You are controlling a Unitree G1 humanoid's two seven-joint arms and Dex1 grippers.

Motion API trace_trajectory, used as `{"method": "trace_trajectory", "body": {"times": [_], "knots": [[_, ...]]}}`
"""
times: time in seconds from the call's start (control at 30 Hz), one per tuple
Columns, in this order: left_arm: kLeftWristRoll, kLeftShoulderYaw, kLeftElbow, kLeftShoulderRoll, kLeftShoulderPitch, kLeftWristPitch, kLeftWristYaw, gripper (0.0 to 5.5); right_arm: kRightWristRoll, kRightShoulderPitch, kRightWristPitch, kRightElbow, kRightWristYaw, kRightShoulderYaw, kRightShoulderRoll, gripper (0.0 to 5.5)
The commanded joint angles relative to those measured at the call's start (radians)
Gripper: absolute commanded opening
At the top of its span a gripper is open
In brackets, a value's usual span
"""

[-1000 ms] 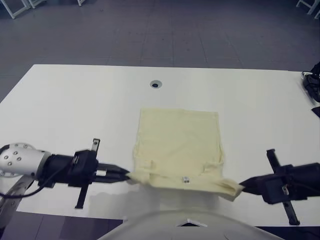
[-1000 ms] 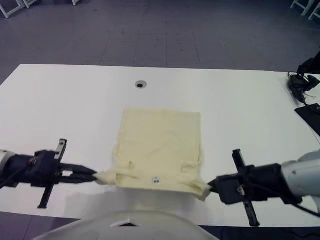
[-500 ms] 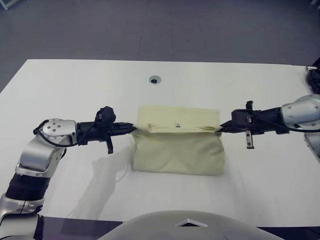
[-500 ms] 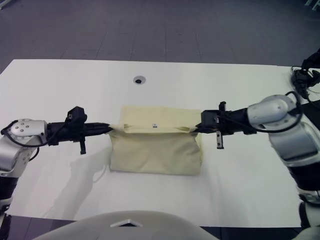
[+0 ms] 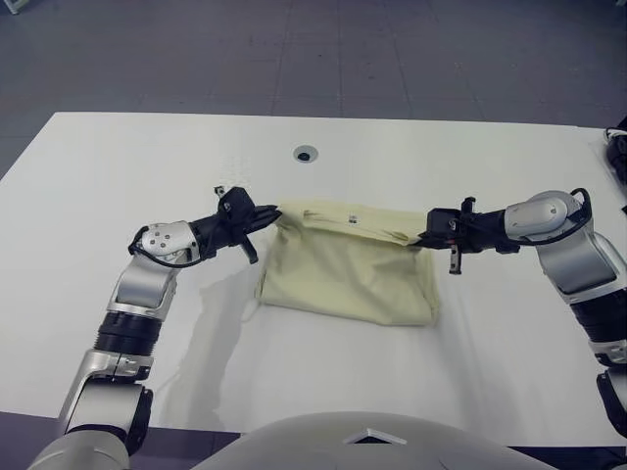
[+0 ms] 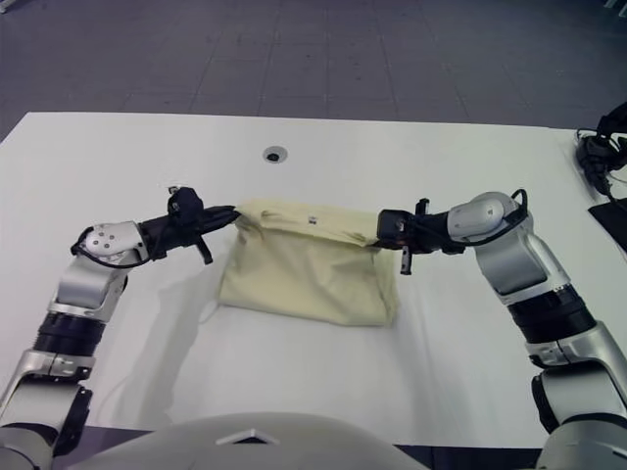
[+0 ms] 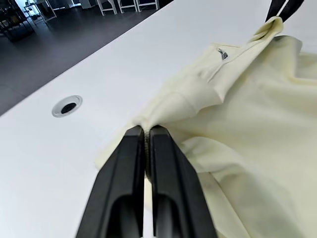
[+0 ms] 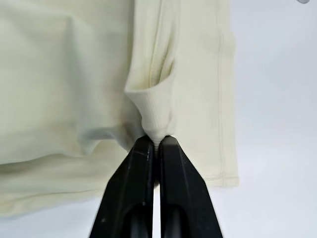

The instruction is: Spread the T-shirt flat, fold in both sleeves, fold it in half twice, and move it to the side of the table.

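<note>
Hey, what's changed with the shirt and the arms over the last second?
The left gripper and right gripper carried the near edge of the T-shirt up and over toward its far edge, folding it in half. Neither let go; each stays shut on its corner. The rest of it stayed put on the table.

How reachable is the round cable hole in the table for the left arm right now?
Probably yes, since the cable hole lies just beyond on bare table with nothing between. But the jaws of the left arm are shut on a corner of the T-shirt, so going there would drag it along.
</note>
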Motion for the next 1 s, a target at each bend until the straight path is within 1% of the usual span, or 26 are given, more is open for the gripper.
{"method": "trace_trajectory", "body": {"times": [0.03,0.17,0.3,0.5,0.57,0.6,0.73,0.83,0.87,0.9,1.0], "knots": [[0.085,-0.017,0.077,-0.014,-0.039,-0.108,0.029,0.01,0.016,0.013,0.069,-0.020,0.003,-0.029,-0.008,0.00],[0.118,-0.027,0.089,-0.033,-0.036,-0.155,0.039,0.01,0.026,0.021,0.113,-0.028,0.002,-0.028,0.000,0.00],[0.179,-0.058,0.138,-0.035,-0.057,-0.208,0.044,0.01,-0.008,0.047,0.128,-0.004,-0.074,-0.031,0.017,0.00],[0.236,-0.082,0.165,-0.053,-0.061,-0.267,0.067,0.01,-0.011,0.060,0.136,0.009,-0.138,-0.049,0.043,0.00],[0.254,-0.080,0.173,-0.062,-0.068,-0.287,0.099,0.01,-0.009,0.065,0.142,0.009,-0.153,-0.049,0.053,0.00],[0.280,-0.082,0.183,-0.062,-0.075,-0.306,0.126,0.34,-0.009,0.067,0.145,0.010,-0.163,-0.051,0.061,0.00],[0.352,-0.090,0.212,-0.090,-0.109,-0.319,0.225,0.95,-0.014,0.084,0.163,0.028,-0.221,-0.050,0.107,0.00],[0.390,-0.105,0.228,-0.113,-0.114,-0.314,0.274,1.52,-0.020,0.083,0.166,0.052,-0.274,-0.061,0.145,0.00],[0.413,-0.109,0.237,-0.118,-0.117,-0.314,0.302,1.65,-0.017,0.081,0.177,0.058,-0.291,-0.069,0.158,0.25],[0.447,-0.111,0.249,-0.118,-0.126,-0.317,0.346,1.88,-0.029,0.081,0.171,0.064,-0.306,-0.065,0.163,0.38],[0.480,-0.079,0.264,-0.123,-0.147,-0.305,0.443,2.33,-0.051,0.070,0.143,0.096,-0.348,-0.057,0.185,0.82]]}}
